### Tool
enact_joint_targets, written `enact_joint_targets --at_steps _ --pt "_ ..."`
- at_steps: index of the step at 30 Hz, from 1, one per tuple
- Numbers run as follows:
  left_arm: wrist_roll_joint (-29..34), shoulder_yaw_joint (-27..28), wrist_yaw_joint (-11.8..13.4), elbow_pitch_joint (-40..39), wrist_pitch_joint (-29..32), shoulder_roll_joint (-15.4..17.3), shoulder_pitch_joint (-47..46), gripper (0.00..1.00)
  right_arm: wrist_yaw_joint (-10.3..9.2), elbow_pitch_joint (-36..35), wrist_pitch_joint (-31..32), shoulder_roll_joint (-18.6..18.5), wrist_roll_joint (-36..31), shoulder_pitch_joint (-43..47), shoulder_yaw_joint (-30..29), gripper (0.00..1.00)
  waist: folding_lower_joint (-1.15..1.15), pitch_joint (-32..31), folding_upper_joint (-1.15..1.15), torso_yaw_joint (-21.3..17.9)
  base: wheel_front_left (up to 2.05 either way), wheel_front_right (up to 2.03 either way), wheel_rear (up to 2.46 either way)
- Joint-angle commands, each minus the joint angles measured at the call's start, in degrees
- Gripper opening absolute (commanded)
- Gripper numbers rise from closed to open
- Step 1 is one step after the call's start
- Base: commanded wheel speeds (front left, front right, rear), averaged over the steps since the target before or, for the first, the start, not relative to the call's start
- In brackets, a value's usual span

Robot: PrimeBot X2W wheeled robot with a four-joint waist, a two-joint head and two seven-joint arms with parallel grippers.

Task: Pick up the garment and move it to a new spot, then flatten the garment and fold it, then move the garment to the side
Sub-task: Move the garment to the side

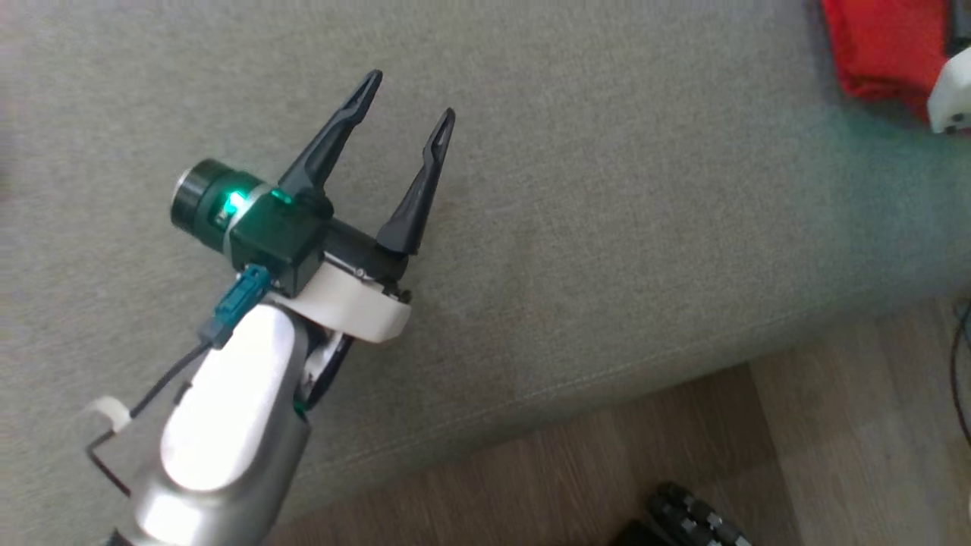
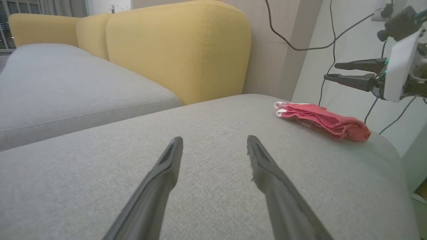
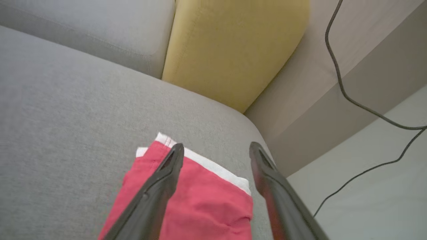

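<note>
A folded red cloth garment with white trim (image 3: 200,200) lies at the far right corner of a grey fabric sofa cushion (image 1: 607,227). The right gripper (image 3: 215,150) hovers above it, fingers spread, empty. The left gripper (image 1: 410,95), likewise spread and empty, hangs well apart.

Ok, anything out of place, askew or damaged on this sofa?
Nothing stands out. The folded red fabric garment with white trim lies tidy near the corner of the grey fabric seat cushion. The right hand hangs open above it; the left hand is open over bare cushion.
</note>
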Motion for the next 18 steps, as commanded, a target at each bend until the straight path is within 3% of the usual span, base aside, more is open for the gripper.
enact_joint_targets --at_steps 1,10,18 --pt "-0.7 2.2 0.6 -1.6 -0.3 -0.4 1.5 1.00 -0.02 -2.7 -0.5 0.1 -0.4 1.8 0.0 1.00 -0.01 -3.2 0.00 1.6 0.00 0.00 0.00" --pt "-2.4 8.4 3.9 -3.6 -0.3 -3.4 9.1 1.00 -0.02 -6.7 -4.4 5.7 0.6 8.4 3.5 1.00 -0.01 -14.5 0.00 7.2 0.00 0.00 0.00" --pt "-2.7 13.6 6.1 -4.1 -0.3 -4.5 16.0 1.00 -0.02 -9.9 -6.2 9.9 3.8 16.2 6.4 1.00 -0.01 -20.9 0.00 11.2 0.00 0.00 0.00"
